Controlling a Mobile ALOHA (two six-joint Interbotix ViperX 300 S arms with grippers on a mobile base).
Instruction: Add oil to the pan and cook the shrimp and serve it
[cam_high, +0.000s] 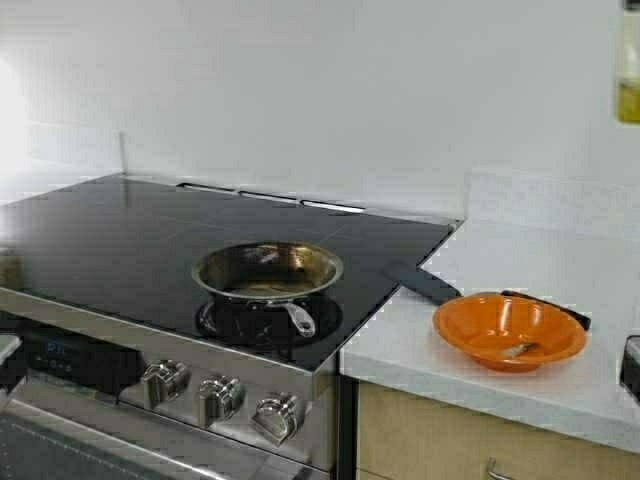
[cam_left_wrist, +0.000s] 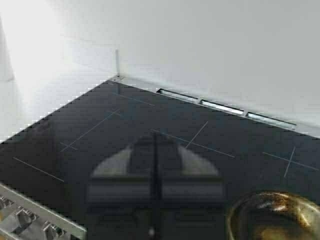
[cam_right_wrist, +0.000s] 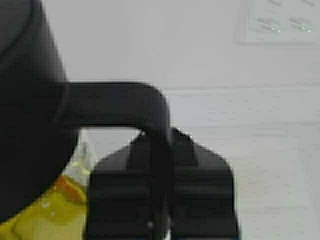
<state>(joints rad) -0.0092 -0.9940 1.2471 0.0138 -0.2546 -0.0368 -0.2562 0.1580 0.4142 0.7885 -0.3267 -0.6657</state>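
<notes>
The steel pan sits on the black cooktop, its short handle pointing toward the front. Its rim also shows in the left wrist view. The shrimp lies in an orange bowl on the counter to the right. My right gripper is shut on the black side handle of the oil jug, held up in the air. The yellow-green oil shows below the black lid. The jug shows at the high view's top right edge. My left gripper is shut and empty above the cooktop, left of the pan.
A black spatula lies on the counter's edge behind the orange bowl. The stove knobs line the stove's front. The white wall stands close behind the cooktop. A white counter runs to the right.
</notes>
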